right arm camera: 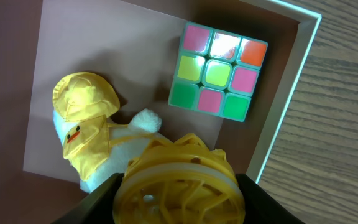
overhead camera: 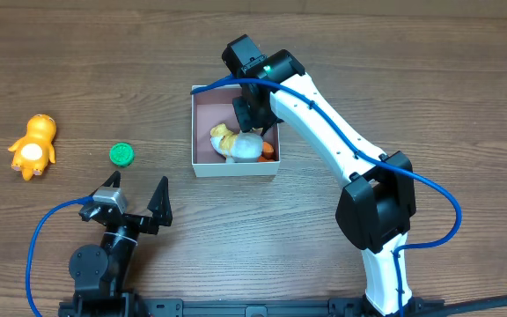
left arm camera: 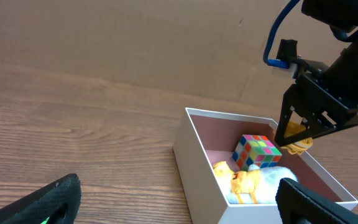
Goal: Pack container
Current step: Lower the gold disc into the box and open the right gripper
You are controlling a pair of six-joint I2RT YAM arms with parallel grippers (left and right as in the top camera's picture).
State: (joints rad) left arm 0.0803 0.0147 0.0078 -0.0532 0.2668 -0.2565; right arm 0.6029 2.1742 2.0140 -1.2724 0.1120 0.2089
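Yellow wheel (right arm camera: pixel 179 180) in right claw (left arm camera: pixel 304 130); cube (right arm camera: pixel 218 71), plush (right arm camera: pixel 86 130) below in container (right arm camera: pixel 278 118)

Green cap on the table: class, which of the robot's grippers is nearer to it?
Left. The open left gripper sits just on the robot's side of the green cap. The right gripper is well away over the container, gripping a yellow toy.

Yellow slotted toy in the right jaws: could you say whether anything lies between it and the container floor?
Yes: a yellow-hooded white plush appears partly under the yellow slotted toy in the container; the puzzle cube sits aside.
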